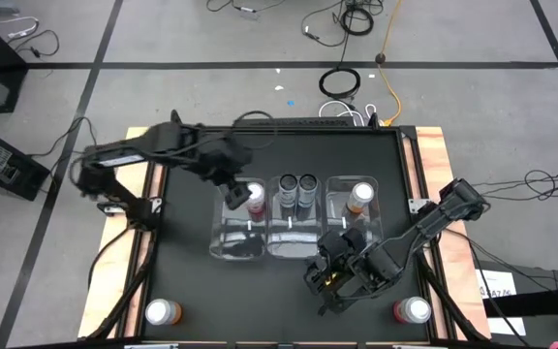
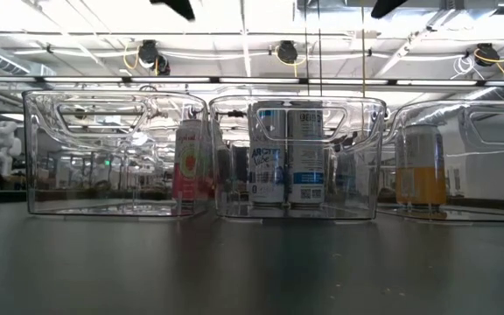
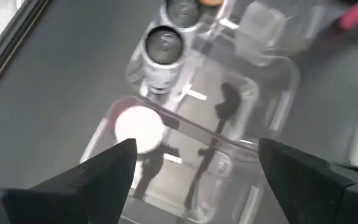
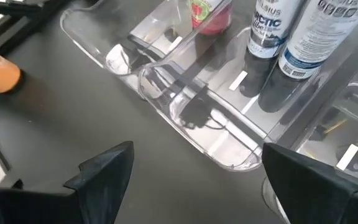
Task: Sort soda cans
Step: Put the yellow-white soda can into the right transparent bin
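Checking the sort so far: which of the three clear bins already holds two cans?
The middle bin: two white cans stand side by side at its far end. The left bin holds one pink can, the right bin one orange can.

You can read "ARCTIC" on one white can (image 4: 267,28) in the middle bin (image 4: 229,155); its neighbour's print stays illegible.

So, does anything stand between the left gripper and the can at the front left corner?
Nothing visible does: the left gripper hangs open above the left bin, and only bare table lies toward that can.
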You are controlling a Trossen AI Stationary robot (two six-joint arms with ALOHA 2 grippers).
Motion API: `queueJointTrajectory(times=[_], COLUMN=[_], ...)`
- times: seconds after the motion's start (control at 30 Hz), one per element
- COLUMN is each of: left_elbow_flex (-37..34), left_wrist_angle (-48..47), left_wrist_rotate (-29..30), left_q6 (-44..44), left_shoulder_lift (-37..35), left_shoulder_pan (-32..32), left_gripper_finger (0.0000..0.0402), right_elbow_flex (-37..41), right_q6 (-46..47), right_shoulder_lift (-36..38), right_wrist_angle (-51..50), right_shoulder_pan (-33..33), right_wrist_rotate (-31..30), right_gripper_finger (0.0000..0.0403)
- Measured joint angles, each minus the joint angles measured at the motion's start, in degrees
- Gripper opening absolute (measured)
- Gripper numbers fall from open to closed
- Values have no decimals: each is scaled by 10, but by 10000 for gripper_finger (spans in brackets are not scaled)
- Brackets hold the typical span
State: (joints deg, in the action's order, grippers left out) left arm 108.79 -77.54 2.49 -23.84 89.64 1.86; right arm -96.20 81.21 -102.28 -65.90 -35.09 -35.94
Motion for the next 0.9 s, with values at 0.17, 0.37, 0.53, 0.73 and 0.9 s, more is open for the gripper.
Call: queueJointTrajectory(times=[0.17,0.37,0.53,0.73,0.9], left_elbow_flex=[0,-6,-53,-126,-167], left_wrist_angle=[-2,-15,11,66,103], left_wrist_rotate=[25,108,170,196,195], left_q6=[-59,-109,-159,-239,-295], left_shoulder_lift=[-48,-62,-62,-61,-56], left_shoulder_pan=[-69,-190,-298,-383,-420], left_gripper_finger=[345,345,345,345,345], right_elbow_flex=[0,0,0,0,0], right_q6=[0,-17,-53,-81,-102], right_shoulder_lift=[-25,-25,-25,-26,-26], right_wrist_angle=[20,57,84,105,117], right_shoulder_pan=[-3,-9,-11,-11,-11], right_wrist_rotate=[3,0,4,17,19], right_gripper_finger=[348,348,348,348,348])
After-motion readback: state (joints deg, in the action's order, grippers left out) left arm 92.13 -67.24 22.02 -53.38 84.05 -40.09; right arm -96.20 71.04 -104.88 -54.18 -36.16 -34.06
